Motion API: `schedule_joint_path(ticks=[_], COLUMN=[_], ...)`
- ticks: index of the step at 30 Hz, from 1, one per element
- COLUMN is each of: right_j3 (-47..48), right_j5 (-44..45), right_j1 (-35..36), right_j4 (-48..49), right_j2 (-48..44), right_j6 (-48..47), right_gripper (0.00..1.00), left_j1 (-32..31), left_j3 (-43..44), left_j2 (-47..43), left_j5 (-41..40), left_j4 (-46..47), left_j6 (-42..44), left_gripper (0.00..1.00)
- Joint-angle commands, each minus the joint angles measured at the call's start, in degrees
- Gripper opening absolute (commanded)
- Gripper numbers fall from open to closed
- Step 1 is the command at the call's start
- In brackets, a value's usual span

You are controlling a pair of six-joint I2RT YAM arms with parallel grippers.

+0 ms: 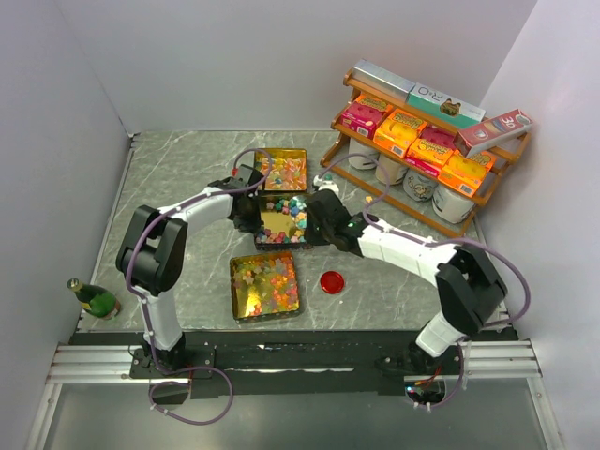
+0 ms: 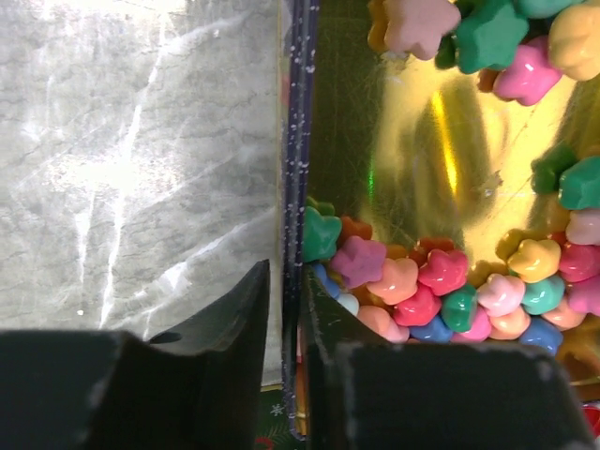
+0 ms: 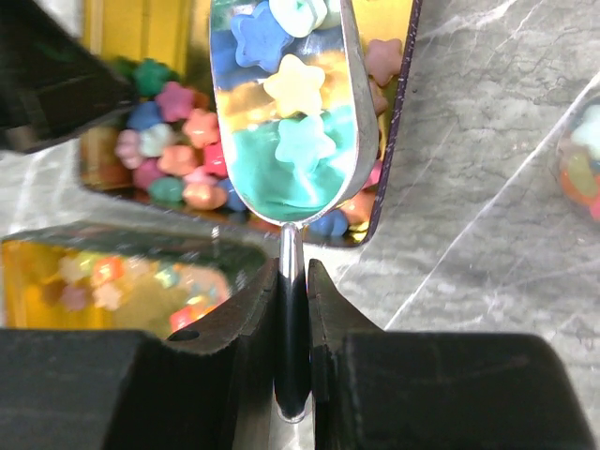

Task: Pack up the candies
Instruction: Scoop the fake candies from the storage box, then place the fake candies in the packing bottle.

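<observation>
- The bench [image 1: 178, 178] carried three gold tins in a row running away from the arms. Open marble lay to their left, and the red lid [image 1: 331, 281] sat right of the nearest one.
- The middle tin [image 1: 266, 225] sat between both arms, the left arm at its left wall and the right arm over its right side.
- The scoop [image 3: 281, 178] pointed straight ahead from the right pincer [image 3: 292, 272], which was clamped on its thin handle. Its bowl hung over that tin's edge.
- The left pincer [image 2: 286, 274] stood narrow astride the tin's wall; whether it pinched could not be told.
- The candies [image 2: 441, 272] lay heaped in the tins, with a few stars in the scoop, so the right arm was nearer and a level carry seemed needed.
</observation>
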Motion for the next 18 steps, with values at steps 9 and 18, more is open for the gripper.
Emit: schedule_joint_path(ticks=[9, 18], right_j3=[-0.03, 1.28], right_j5=[-5.97, -6.42], right_j1=[-3.4, -10.95], right_j4=[-7.26, -19.29], right_j2=[-15.63, -24.33], right_j6=[8.24, 13.51], right_gripper=[0.0, 0.0], left_j1=[0.21, 0.21], left_j3=[2.69, 4.97], left_j2=[-3.52, -8.62], left_j5=[0.38, -0.14], left_j4=[-1.67, -4.13], left_j6=[-0.3, 0.14], left_gripper=[0.51, 0.83])
